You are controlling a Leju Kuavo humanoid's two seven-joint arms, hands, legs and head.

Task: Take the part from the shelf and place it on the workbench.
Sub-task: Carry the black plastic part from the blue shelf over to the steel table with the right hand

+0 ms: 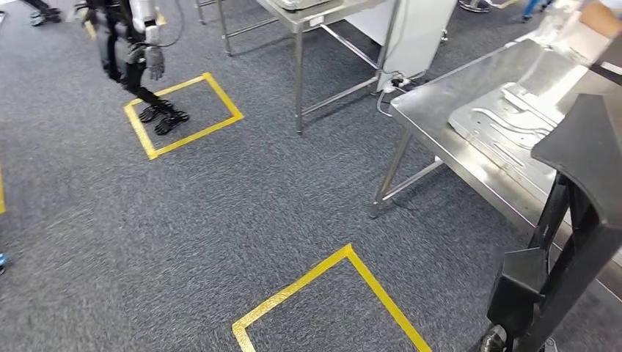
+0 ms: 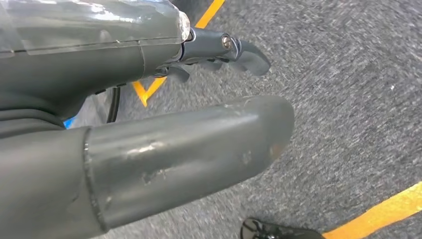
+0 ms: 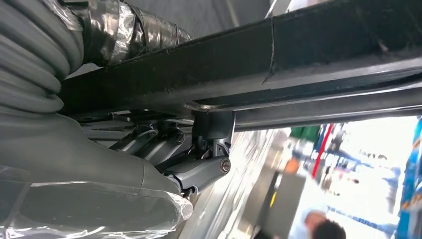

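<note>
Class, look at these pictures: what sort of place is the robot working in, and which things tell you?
Probably a robot test workshop: steel workbenches on grey carpet, yellow tape squares marking standing spots, and a second humanoid robot.

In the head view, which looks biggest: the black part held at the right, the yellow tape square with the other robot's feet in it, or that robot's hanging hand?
1. Black angular part, though nearness to the camera inflates it.
2. Yellow tape square on the carpet.
3. Other robot's hanging hand, smallest.
</note>
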